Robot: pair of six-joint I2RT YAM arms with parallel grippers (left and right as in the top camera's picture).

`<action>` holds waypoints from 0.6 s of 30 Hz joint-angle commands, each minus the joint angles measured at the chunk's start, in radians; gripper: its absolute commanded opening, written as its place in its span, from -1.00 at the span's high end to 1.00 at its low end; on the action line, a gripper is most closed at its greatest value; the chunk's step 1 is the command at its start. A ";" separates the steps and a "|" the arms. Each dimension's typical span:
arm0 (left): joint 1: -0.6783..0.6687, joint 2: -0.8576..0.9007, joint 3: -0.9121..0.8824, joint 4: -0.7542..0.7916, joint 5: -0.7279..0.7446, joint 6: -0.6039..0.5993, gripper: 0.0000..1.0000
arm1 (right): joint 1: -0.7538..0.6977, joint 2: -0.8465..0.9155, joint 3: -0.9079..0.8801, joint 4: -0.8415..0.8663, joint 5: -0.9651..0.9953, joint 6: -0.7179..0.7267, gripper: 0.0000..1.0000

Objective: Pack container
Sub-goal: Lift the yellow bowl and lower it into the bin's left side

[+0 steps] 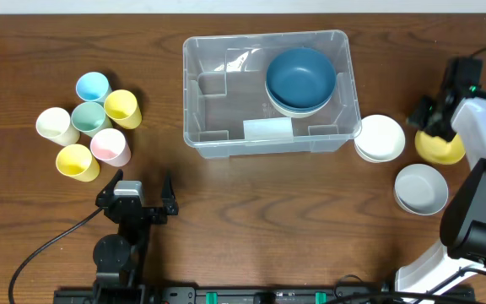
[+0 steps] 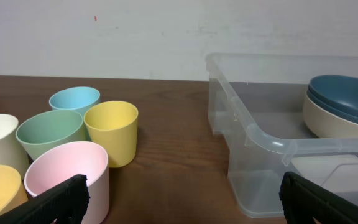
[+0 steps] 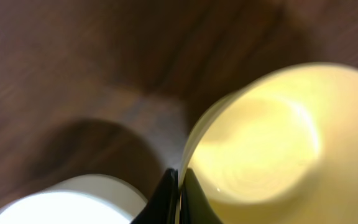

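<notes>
The clear plastic container point(image 1: 268, 89) stands at the table's centre back, with a small white label on its near wall. It holds a dark blue bowl point(image 1: 301, 76) stacked on a cream bowl. It also shows in the left wrist view point(image 2: 272, 143). My right gripper point(image 1: 433, 127) is shut on the rim of a yellow bowl point(image 1: 440, 148) at the far right; in the right wrist view the jaws point(image 3: 179, 193) pinch the yellow bowl's point(image 3: 272, 149) rim. My left gripper point(image 1: 137, 198) is open and empty near the front edge, its fingers point(image 2: 179, 199) wide apart.
Several pastel cups point(image 1: 91, 127) cluster at the left; they also show in the left wrist view point(image 2: 67, 140). A white bowl point(image 1: 380, 138) sits right of the container. A grey bowl point(image 1: 421, 188) sits in front of it. The white bowl shows left of the jaws point(image 3: 61, 202).
</notes>
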 commanded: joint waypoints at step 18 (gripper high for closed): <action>0.004 -0.006 -0.017 -0.036 0.000 -0.012 -0.96 | 0.605 -0.199 0.587 -0.175 -0.137 -0.259 0.97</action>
